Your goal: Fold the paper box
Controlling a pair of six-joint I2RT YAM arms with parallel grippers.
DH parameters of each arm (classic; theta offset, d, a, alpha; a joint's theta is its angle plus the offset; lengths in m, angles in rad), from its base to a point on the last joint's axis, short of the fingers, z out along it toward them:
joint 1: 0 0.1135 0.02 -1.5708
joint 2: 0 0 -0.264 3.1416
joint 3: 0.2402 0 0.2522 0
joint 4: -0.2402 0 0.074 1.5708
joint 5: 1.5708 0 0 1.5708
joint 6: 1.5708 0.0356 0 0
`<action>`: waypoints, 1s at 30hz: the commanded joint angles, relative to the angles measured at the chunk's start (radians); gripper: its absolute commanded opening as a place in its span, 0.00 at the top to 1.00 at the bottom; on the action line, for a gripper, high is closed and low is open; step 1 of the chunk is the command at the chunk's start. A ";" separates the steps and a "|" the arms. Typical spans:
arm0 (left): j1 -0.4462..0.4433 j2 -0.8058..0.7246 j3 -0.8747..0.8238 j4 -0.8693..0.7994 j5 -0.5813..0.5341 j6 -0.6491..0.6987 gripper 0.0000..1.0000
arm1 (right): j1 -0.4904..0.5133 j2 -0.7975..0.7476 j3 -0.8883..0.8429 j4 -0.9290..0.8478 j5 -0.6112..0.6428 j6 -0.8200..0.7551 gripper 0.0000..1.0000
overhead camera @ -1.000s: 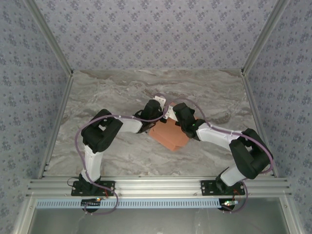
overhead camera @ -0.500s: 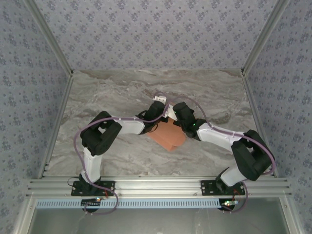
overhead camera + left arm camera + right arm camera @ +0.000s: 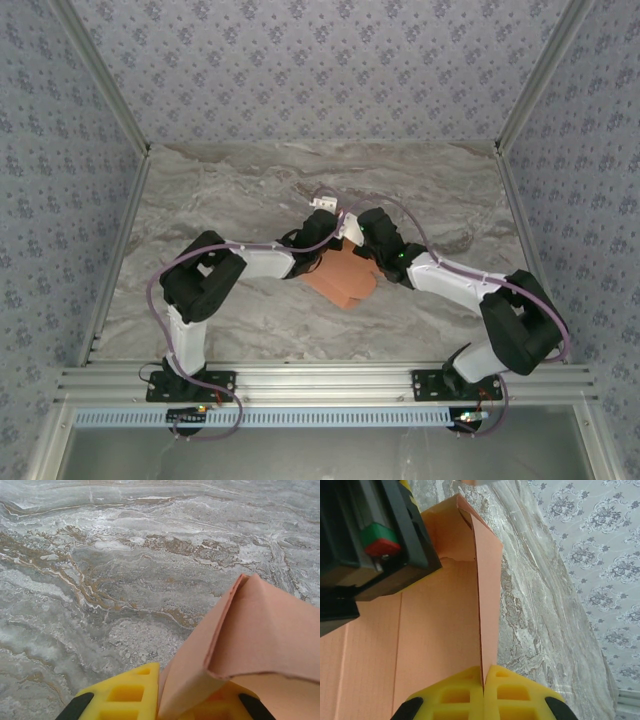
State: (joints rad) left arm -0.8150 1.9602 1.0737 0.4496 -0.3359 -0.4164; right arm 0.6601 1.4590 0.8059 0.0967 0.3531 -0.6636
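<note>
Between the yellow fingers [image 3: 451,692] of the right gripper [image 3: 484,674] there's a thin upright panel of the paper box [image 3: 440,630]. They're squeezed flat together on it, with no gap at all.

Same deal on the left gripper [image 3: 172,700]. Its yellow fingers [image 3: 127,692] are closed on a flap of the salmon card, which comes up from between them and creases over to the right.

My read is that each arm pins a different panel on purpose. The right one holds a side wall standing on edge, and the left one has the neighbouring flap, so either can bend its piece against the other without the whole sheet sliding around. Thin card like this will flop if only one side is held.

Going outward, the right wrist view has the left gripper's black body sitting over the flat main panel, right by the corner where the wall turns up. So the two grips are close together on the same end of the box.

From above, the box sits near the middle of the marble table [image 3: 200,200]. Both wrists meet over the end of it that's toward the table's far edge, and both arms are elbowed in from the near edge. It looks partly folded, not a finished box yet. I can't tell if its near corner is resting on the table or hanging just off it.
</note>
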 commanded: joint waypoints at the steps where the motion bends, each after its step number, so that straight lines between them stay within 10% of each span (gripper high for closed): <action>1: 0.046 0.007 -0.031 0.115 -0.164 0.035 0.88 | 0.017 -0.049 -0.013 -0.145 -0.170 0.092 1.00; 30: 0.113 -0.049 -0.167 0.218 0.411 0.310 0.64 | 0.055 0.011 -0.013 -0.098 0.090 -0.125 0.99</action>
State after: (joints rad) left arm -0.7223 1.9522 0.9245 0.6205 0.0269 -0.1642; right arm 0.7078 1.4509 0.7879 0.0372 0.4309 -0.7620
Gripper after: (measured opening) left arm 0.359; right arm 0.053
